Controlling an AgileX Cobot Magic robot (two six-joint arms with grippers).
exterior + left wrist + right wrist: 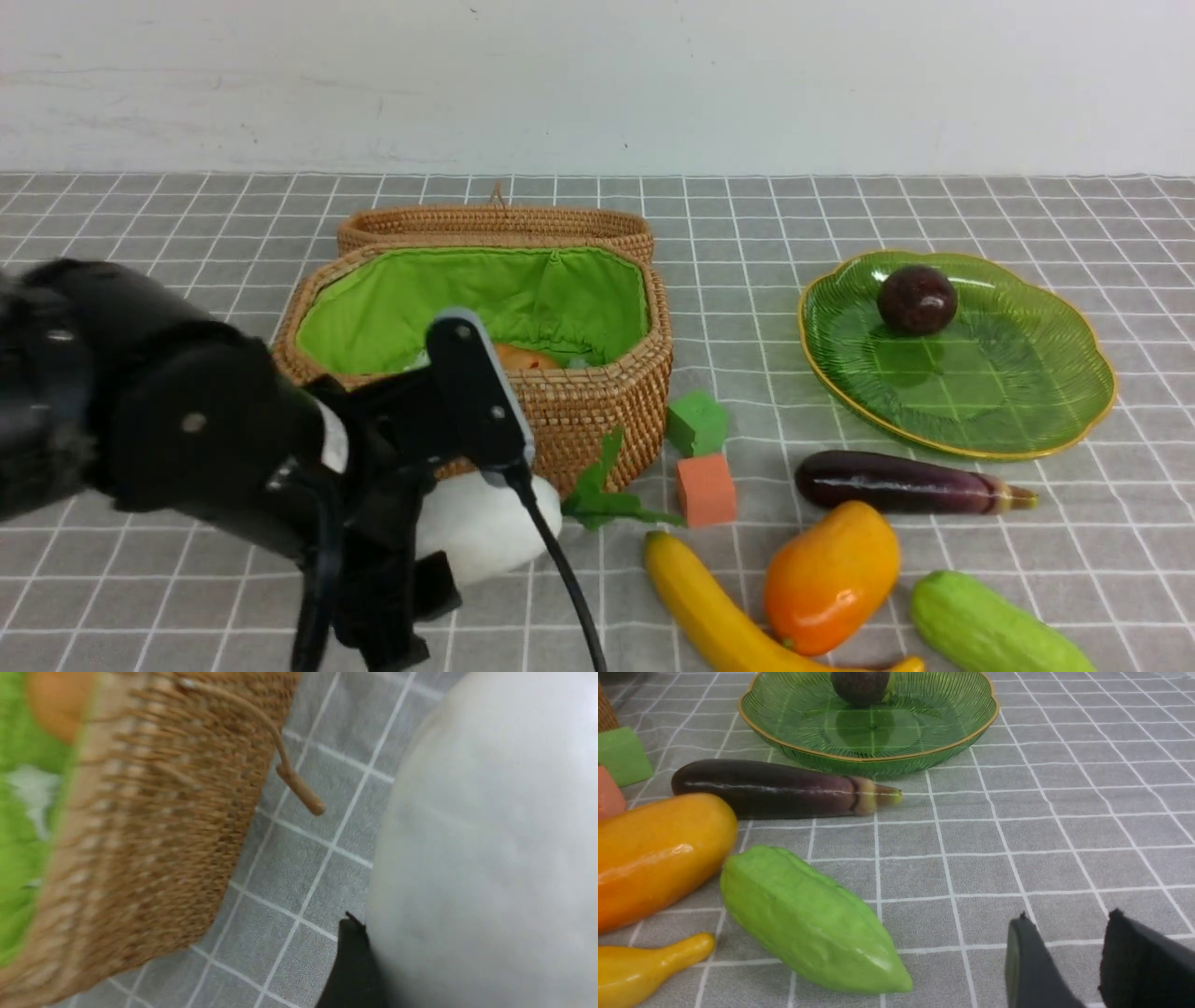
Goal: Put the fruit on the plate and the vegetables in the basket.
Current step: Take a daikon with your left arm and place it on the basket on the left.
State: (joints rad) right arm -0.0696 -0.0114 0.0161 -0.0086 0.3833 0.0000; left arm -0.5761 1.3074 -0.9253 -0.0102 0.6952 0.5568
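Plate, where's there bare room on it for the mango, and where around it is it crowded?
The plate is bare across its middle and near half; only the maroon fruit sits toward its far edge. The cloth beyond the plate is bare too. Crowded: the strip nearer than the plate, where eggplant, mango, banana and cucumber lie close together.

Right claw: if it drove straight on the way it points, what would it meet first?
Likely only bare cloth. The right claw points over open squares beside the plate, with the cucumber and eggplant off to the side. Depth is unclear, so it might clip the plate's rim farther on.
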